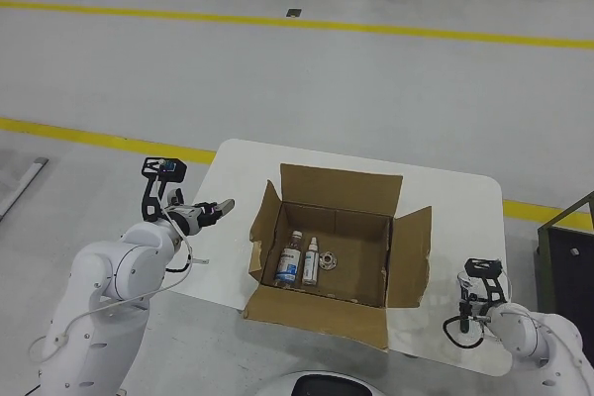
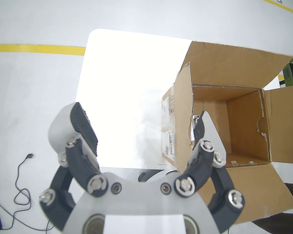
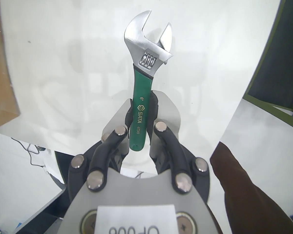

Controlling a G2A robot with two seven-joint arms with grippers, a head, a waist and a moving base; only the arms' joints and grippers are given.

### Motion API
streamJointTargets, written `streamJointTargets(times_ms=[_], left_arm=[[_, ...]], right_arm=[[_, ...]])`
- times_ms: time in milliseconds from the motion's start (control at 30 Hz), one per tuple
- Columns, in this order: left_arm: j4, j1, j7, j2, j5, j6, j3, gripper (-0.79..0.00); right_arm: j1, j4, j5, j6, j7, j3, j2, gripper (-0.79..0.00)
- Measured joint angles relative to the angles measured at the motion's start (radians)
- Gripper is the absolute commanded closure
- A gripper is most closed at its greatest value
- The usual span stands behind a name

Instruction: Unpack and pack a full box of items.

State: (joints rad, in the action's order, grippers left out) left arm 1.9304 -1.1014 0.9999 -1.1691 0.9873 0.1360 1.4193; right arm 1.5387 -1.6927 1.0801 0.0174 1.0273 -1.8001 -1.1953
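An open cardboard box [image 1: 332, 203] stands in the middle of the white table [image 1: 455, 198]. On its floor lie a labelled bottle [image 1: 290, 261], a smaller white bottle [image 1: 311, 262] and a small round metal part [image 1: 331, 262]. My left gripper [image 1: 221, 208] hovers open just left of the box; in the left wrist view the gripper [image 2: 139, 112] holds nothing, with the box [image 2: 234, 113] beside it. My right gripper [image 3: 142, 103] is shut on the green handle of an adjustable wrench [image 3: 146, 57], above the table's front right corner. In the top view this gripper [image 1: 464, 315] sits right of the box.
The box's four flaps stand open, the right one [image 1: 413, 257] toward my right arm. A dark green rack [image 1: 574, 257] stands just off the table's right edge. Bare tabletop lies to the left of the box and to its right.
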Motion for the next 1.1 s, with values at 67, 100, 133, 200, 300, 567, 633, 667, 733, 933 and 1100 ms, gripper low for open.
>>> streamJointTargets(times_ms=[67, 100, 133, 200, 300, 567, 633, 667, 733, 933, 1100], left_arm=[[0.0, 0.0, 0.0, 0.0, 0.0, 0.0, 0.0, -0.785], [0.0, 0.0, 0.0, 0.0, 0.0, 0.0, 0.0, -0.785], [0.0, 0.0, 0.0, 0.0, 0.0, 0.0, 0.0, -0.785], [0.0, 0.0, 0.0, 0.0, 0.0, 0.0, 0.0, -0.785], [0.0, 0.0, 0.0, 0.0, 0.0, 0.0, 0.0, -0.785], [0.0, 0.0, 0.0, 0.0, 0.0, 0.0, 0.0, -0.785], [0.0, 0.0, 0.0, 0.0, 0.0, 0.0, 0.0, -0.785], [0.0, 0.0, 0.0, 0.0, 0.0, 0.0, 0.0, -0.785], [0.0, 0.0, 0.0, 0.0, 0.0, 0.0, 0.0, -0.785], [0.0, 0.0, 0.0, 0.0, 0.0, 0.0, 0.0, -0.785], [0.0, 0.0, 0.0, 0.0, 0.0, 0.0, 0.0, -0.785]], right_arm=[[0.03, -0.052, -0.063, -0.014, -0.056, -0.036, -0.003, 0.0], [0.047, -0.08, -0.099, -0.024, -0.087, -0.057, -0.004, 0.0], [0.072, -0.119, -0.148, -0.036, -0.128, -0.083, -0.007, 0.0], [0.109, -0.179, -0.226, -0.043, -0.184, -0.118, -0.012, 0.0], [0.164, -0.268, -0.345, -0.016, -0.248, -0.16, -0.017, 0.0], [0.226, -0.439, -0.5, 0.083, -0.271, -0.182, -0.017, 0.0], [0.232, -0.467, -0.528, 0.104, -0.264, -0.178, -0.016, 0.0], [0.232, -0.477, -0.538, 0.113, -0.262, -0.175, -0.015, 0.0], [0.227, -0.494, -0.549, 0.129, -0.256, -0.163, -0.013, 0.0], [0.17, -0.501, -0.59, 0.15, -0.218, -0.093, -0.006, 0.0], [0.065, -0.449, -0.581, 0.099, -0.175, 0.019, -0.001, 0.0]])
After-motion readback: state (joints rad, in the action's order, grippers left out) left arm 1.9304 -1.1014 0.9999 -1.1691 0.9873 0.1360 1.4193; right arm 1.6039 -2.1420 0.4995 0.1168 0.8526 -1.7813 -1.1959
